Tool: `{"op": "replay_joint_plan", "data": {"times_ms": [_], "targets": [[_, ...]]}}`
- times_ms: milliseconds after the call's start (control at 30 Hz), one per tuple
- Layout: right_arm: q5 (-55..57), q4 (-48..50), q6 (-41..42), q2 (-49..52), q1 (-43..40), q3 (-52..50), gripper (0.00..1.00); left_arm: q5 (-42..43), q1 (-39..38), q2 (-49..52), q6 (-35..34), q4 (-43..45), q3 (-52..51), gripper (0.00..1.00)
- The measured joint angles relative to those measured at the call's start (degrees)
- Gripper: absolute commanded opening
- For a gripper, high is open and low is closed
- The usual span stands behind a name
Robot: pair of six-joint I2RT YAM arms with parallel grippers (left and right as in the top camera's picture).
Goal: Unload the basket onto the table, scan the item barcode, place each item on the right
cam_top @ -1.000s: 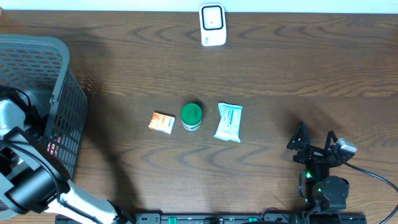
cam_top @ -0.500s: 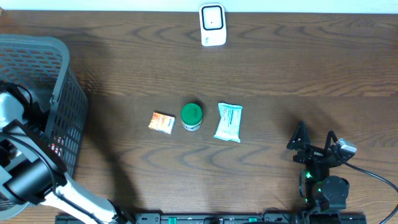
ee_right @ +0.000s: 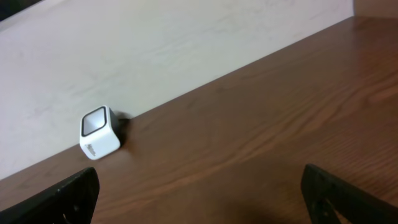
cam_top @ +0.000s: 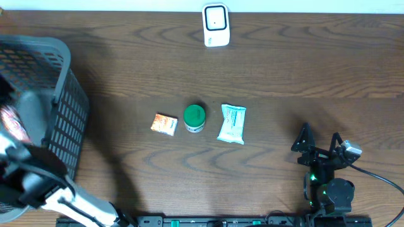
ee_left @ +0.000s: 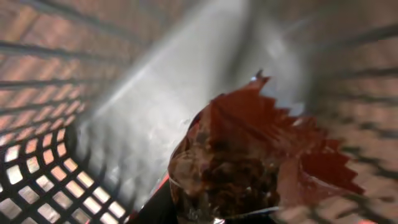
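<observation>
At the left, within the grey basket [cam_top: 63,113], the left pincer [ee_left: 211,219] was clenched on a red-brown packet [ee_left: 249,155] with a serrated edge. On the table [cam_top: 126,69] an orange box [cam_top: 165,124], a green-lidded jar [cam_top: 194,118] and a white pouch [cam_top: 231,123] lay in a row. The scanner [cam_top: 216,25] stood at the far edge. The right pincer [cam_top: 320,140] was released, at the right.
</observation>
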Motion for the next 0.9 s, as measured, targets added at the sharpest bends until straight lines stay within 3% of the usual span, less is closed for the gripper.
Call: {"op": "replay_joint_plan", "data": {"times_ms": [133,267,467,600,667,900], "targets": [[0.0,0.0,0.0,0.0,0.0,0.0,0.99,11.4,-0.1,-7.1,-1.7,1.3,2.9,0.23],[0.0,0.0,0.0,0.0,0.0,0.0,0.99,31.4,-4.9,-13.6,-0.5,-1.8,3.5,0.23],[0.0,0.0,0.0,0.0,0.0,0.0,0.99,47.1,-26.3,-15.7,4.1,-4.5,3.5,0.23],[0.0,0.0,0.0,0.0,0.0,0.0,0.99,50.3,-43.0,-14.6,9.4,-1.5,3.1,0.22],[0.0,0.0,0.0,0.0,0.0,0.0,0.99,49.7,-50.9,-13.3,11.9,-0.3,3.0,0.11],[0.0,0.0,0.0,0.0,0.0,0.0,0.99,35.1,-65.8,-8.6,15.4,1.9,2.1,0.09]]}}
